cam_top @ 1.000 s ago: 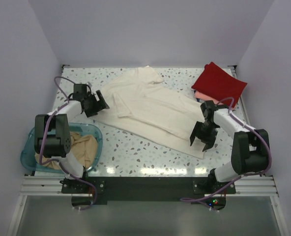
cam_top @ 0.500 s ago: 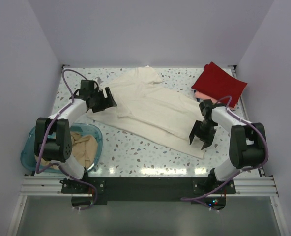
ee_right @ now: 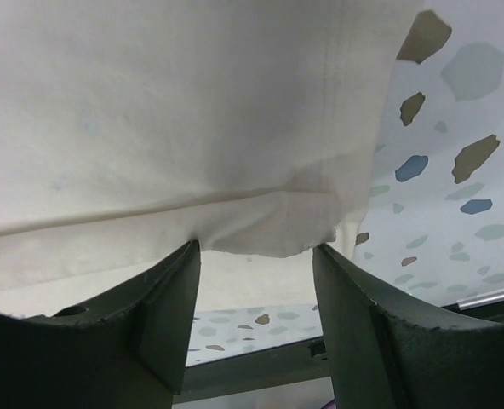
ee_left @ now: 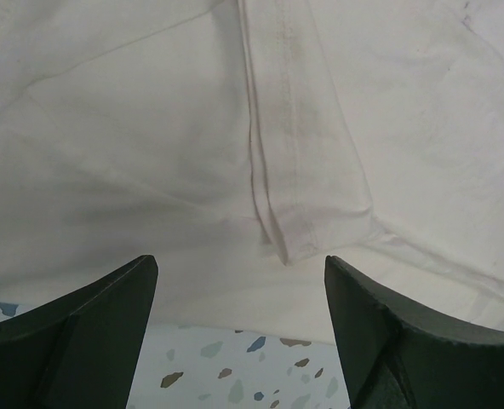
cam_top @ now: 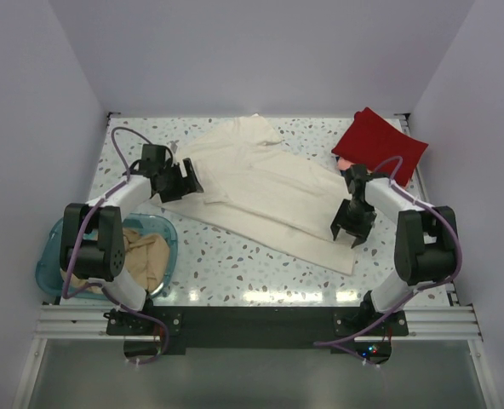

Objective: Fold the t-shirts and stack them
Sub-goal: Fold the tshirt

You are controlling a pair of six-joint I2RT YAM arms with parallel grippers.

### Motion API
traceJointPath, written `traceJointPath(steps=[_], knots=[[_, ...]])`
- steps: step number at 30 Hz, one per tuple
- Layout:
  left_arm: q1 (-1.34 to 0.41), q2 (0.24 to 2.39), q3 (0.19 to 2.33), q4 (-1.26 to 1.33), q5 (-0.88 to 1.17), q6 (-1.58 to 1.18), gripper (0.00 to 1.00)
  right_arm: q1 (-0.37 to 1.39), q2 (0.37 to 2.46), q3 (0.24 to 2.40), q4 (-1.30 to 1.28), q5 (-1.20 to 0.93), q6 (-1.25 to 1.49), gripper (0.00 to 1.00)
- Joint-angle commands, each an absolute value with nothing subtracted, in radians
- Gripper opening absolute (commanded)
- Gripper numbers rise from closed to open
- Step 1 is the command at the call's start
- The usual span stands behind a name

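The cream-white t-shirt (cam_top: 260, 192) lies spread flat across the middle of the table. My left gripper (cam_top: 186, 181) is at its left edge, open; in the left wrist view the gripper (ee_left: 239, 266) straddles the shirt's border just below a sleeve hem (ee_left: 273, 213). My right gripper (cam_top: 351, 228) is at the shirt's right edge near the hem. There the gripper (ee_right: 256, 251) stands open with a folded corner of the shirt (ee_right: 260, 226) at its fingertips. The red t-shirt (cam_top: 380, 143) lies folded at the back right on the pink one (cam_top: 345, 162). The tan t-shirt (cam_top: 146, 257) is in the tub.
A translucent blue tub (cam_top: 56, 256) sits at the front left beside the left arm's base. The speckled table (cam_top: 235, 264) runs to a metal rail at the near edge. White walls close in the back and both sides.
My left gripper has shifted slightly at the cream shirt's left edge. My right gripper has shifted slightly farther in along the shirt's right edge, its jaws narrowing.
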State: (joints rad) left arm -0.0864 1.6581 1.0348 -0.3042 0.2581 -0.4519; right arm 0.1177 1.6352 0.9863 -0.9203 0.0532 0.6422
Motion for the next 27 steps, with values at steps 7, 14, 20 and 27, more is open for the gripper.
traceJointPath(steps=[7,14,20,27], knots=[[-0.091,1.606,1.006,-0.293,0.265,-0.431,0.84,0.114,1.673,1.121,-0.905,0.176,0.667,0.58],[-0.091,1.585,1.002,-0.301,0.265,-0.416,0.84,0.094,1.680,1.190,-0.937,0.221,0.657,0.59],[-0.101,1.588,1.005,-0.290,0.282,-0.420,0.83,0.049,1.626,1.262,-0.986,0.245,0.631,0.60],[-0.132,1.649,1.038,-0.261,0.307,-0.468,0.69,0.044,1.569,1.266,-1.000,0.209,0.633,0.59]])
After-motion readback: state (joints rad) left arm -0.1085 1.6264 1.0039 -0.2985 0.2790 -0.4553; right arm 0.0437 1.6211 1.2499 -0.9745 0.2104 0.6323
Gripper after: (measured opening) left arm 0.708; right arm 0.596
